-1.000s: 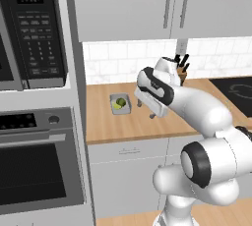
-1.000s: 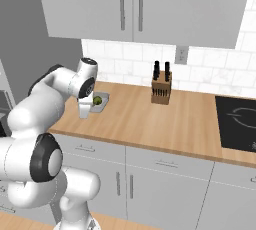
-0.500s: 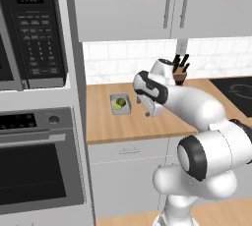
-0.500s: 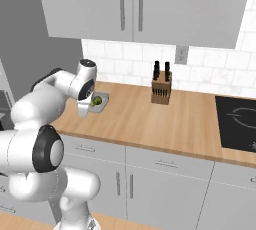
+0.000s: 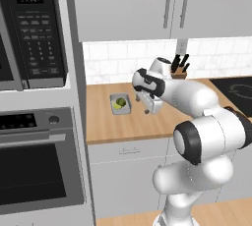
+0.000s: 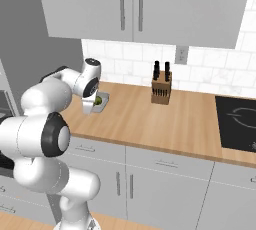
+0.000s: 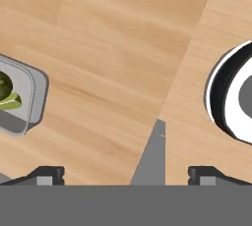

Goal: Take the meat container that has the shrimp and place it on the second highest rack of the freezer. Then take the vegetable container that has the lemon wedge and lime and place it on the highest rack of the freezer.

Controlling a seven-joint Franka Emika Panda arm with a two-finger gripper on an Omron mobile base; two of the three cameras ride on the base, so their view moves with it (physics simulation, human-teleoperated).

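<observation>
The vegetable container (image 5: 120, 104), a shallow grey tray left of centre on the wooden counter (image 5: 123, 122), holds a dark green lime (image 5: 119, 102) and a yellow-green lemon wedge (image 7: 10, 103). Just right of it hovers the gripper (image 5: 150, 106), jaws wide apart and empty, the white arm bent leftward before the knife block (image 6: 161, 89).

2 base views flank the counter (image 5: 147, 122); hand view looks down close

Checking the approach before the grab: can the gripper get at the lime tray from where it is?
Probably yes. The gripper hangs beside the tray with jaws wide open, and only bare counter lies between them. It needs to shift sideways over the tray first.
</observation>
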